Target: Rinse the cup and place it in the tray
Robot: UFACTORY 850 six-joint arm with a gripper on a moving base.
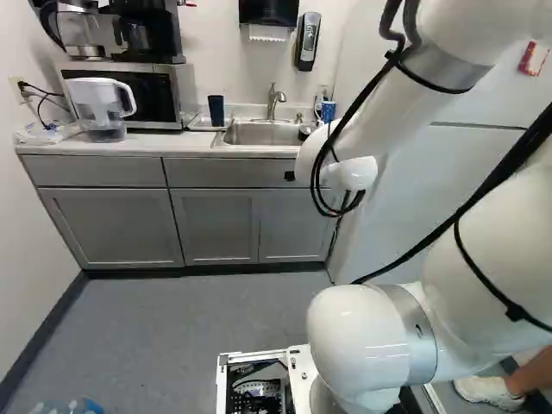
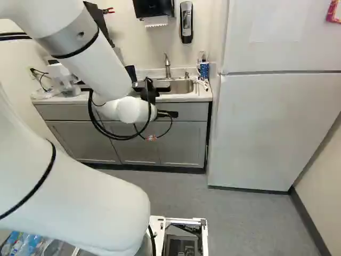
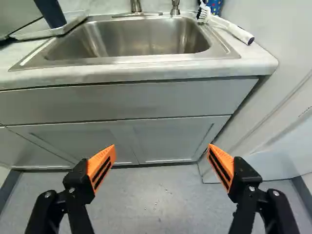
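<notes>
Hand (image 2: 149, 92) spread wide, holding nothing, in front of the counter (image 3: 146, 73); dark cup (image 1: 216, 110) in the pale tray (image 3: 73, 20) beside the steel sink (image 3: 141, 40).

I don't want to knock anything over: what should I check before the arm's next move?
- Dark blue cup in the white tray: ok.
- Cup rinsed: cannot tell.
- Black claw with orange pads open, nothing between its fingers: ok.
- Claw over the rectangular steel sink: not ok, it appears short of the counter.
- White-handled brush outside the basin: ok.
</notes>
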